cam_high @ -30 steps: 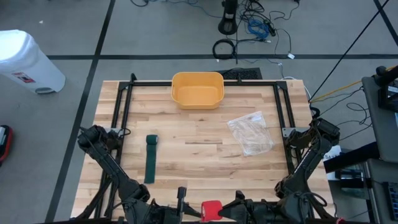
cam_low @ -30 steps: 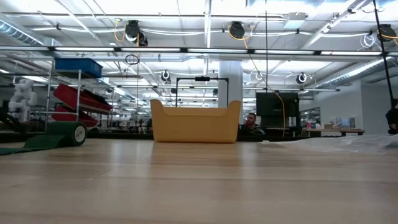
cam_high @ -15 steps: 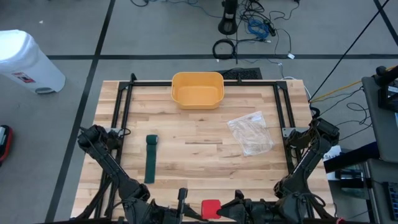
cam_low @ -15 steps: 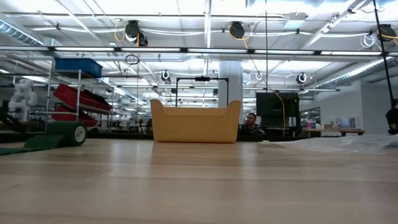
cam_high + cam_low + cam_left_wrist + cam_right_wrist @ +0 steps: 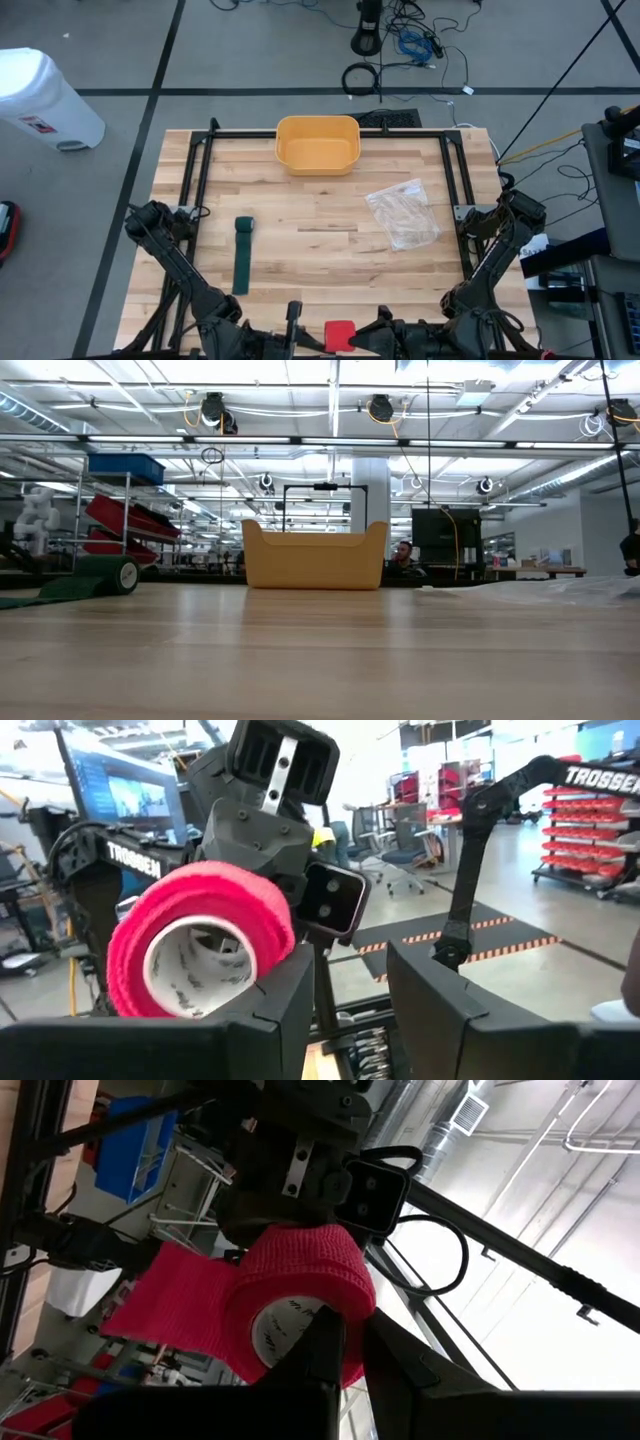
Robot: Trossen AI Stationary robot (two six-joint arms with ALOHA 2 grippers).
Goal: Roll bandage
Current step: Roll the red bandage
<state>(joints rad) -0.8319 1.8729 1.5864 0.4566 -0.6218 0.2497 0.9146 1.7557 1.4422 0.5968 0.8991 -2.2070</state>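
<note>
Little has shifted over the last second: I keep the red bandage roll [image 5: 339, 334] at the bench's [image 5: 320, 250] near edge, left hand [image 5: 345, 1010] half-parted beside it, right hand [image 5: 350, 1342] pinched on its rim, winding stalled.

In the high view both arms are cut by the bottom edge, so the left gripper [image 5: 300, 345] and the right gripper [image 5: 375, 343] show only partly. The red bandage roll [image 5: 339, 335] between them is almost wholly in view. In the low view, neither gripper appears, and the green bandage [image 5: 95, 578] is cut at the side.
</note>
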